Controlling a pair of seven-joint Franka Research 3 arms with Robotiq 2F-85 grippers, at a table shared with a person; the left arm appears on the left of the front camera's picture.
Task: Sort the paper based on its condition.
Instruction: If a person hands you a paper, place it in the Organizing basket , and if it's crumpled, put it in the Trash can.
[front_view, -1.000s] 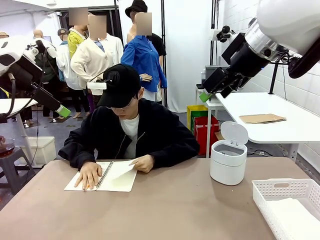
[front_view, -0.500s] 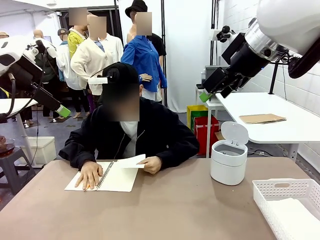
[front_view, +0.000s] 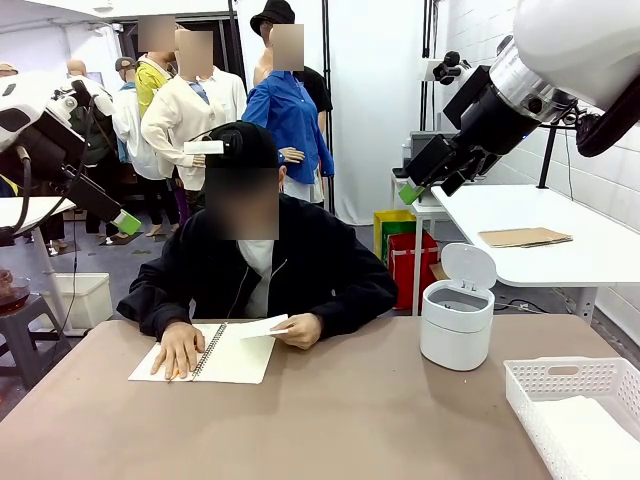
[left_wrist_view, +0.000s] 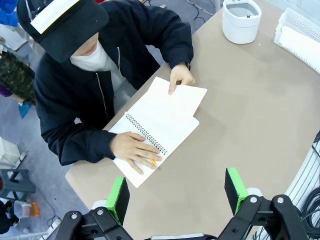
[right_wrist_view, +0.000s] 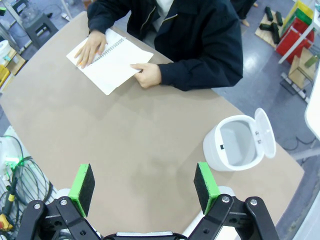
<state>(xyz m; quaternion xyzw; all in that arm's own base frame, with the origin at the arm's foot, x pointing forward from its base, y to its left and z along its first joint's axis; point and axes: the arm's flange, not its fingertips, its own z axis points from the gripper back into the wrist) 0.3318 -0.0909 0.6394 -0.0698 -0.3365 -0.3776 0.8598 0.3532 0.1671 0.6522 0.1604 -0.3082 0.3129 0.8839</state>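
A person at the far side of the table holds one white sheet of paper (front_view: 262, 327) by its edge, just above an open spiral notebook (front_view: 215, 358). The other hand lies flat on the notebook's left page. From the left wrist, the paper (left_wrist_view: 177, 100) overlaps the notebook (left_wrist_view: 150, 145); from the right wrist, the paper (right_wrist_view: 124, 61) lies over the notebook (right_wrist_view: 97, 60). My left gripper (front_view: 125, 222) hangs high at the left, open and empty (left_wrist_view: 176, 192). High at the right, my right gripper (front_view: 408, 192) is open and empty as well (right_wrist_view: 144, 185).
A white bin (front_view: 457, 322) with its lid up stands at the table's right (right_wrist_view: 235, 145). A white slotted basket (front_view: 570, 385) sits at the near right corner (left_wrist_view: 300, 30). A brown cardboard sheet (front_view: 525, 237) lies on a side table.
The person has raised the sheet off the notebook page and now holds it flatter and a little lower. Their head has come up. Both arms stay still.
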